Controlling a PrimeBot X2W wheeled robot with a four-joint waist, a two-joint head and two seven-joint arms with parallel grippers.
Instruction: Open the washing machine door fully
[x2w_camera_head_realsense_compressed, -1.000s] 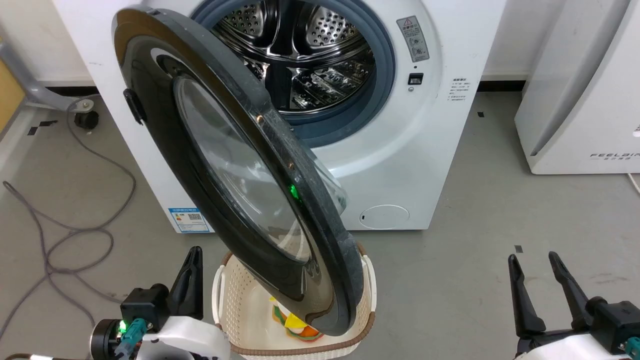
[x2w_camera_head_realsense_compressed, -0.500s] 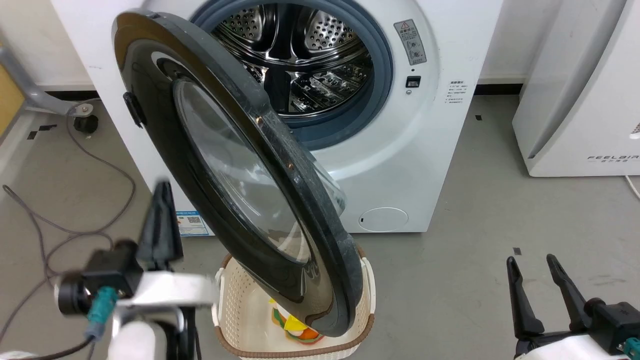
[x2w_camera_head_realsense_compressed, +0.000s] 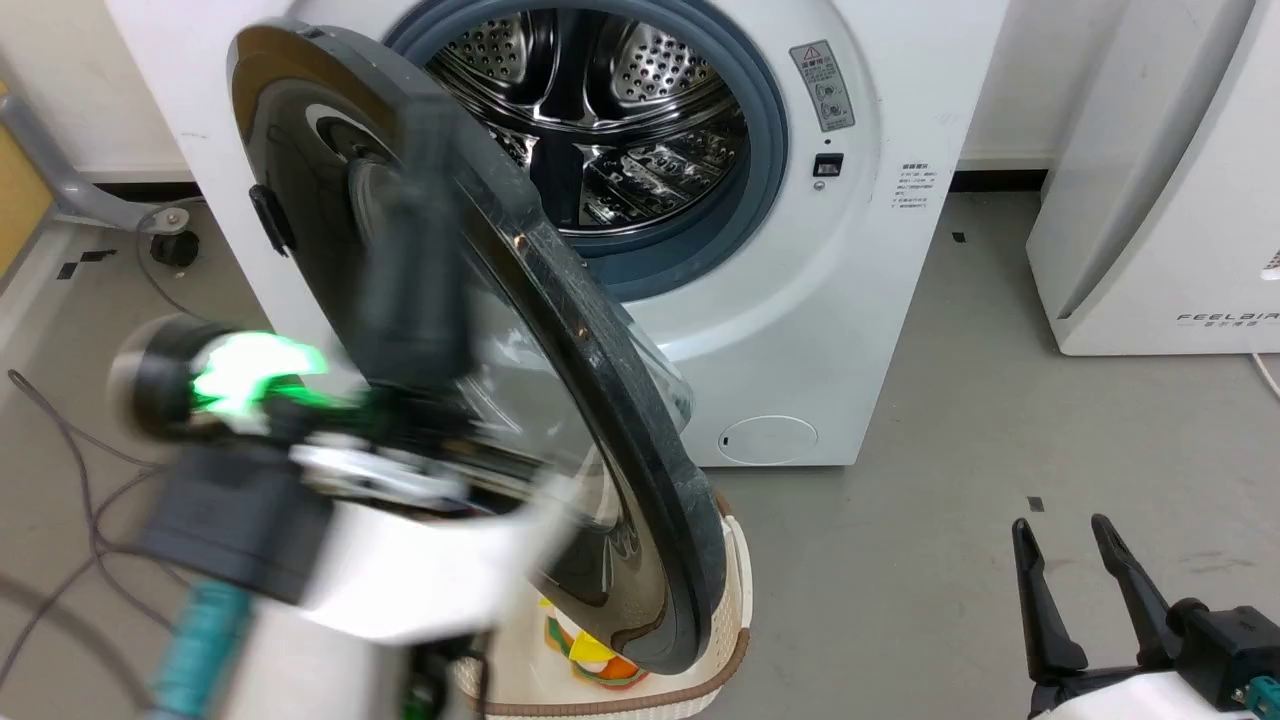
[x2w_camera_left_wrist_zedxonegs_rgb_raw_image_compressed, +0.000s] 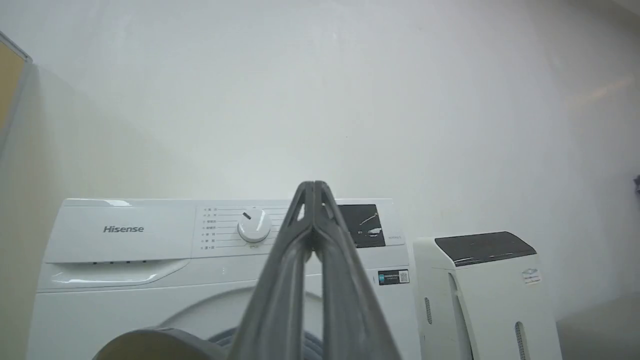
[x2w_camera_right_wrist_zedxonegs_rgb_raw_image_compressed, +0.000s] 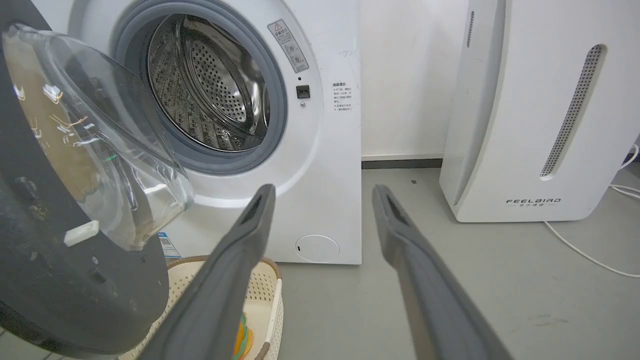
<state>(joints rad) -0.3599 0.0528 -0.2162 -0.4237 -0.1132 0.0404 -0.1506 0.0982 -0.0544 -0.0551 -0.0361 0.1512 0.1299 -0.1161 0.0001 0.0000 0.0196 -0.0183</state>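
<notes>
Door (x2w_camera_head_realsense_compressed: 575, 340) hangs partway open off the left side of the washer (x2w_camera_head_realsense_compressed: 800, 330). Its free edge sticks out toward me, right over one basket (x2w_camera_head_realsense_compressed: 735, 560) on the floor (x2w_camera_head_realsense_compressed: 900, 560). My left claw (x2w_camera_left_wrist_zedxonegs_rgb_raw_image_compressed: 313, 190) is pinched shut, tips together, up in front of the door's outer face. It's a blur from the head, so I can't tell if it's touching. Right claw (x2w_camera_head_realsense_compressed: 1060, 525) is spread wide, low on the right, well clear of the door. Open floor lies right of the door, with one white FEELBIRD unit (x2w_camera_head_realsense_compressed: 1150, 200) beyond it. Loose cable (x2w_camera_head_realsense_compressed: 90, 480) sits left. One washer, one door, two claws.
</notes>
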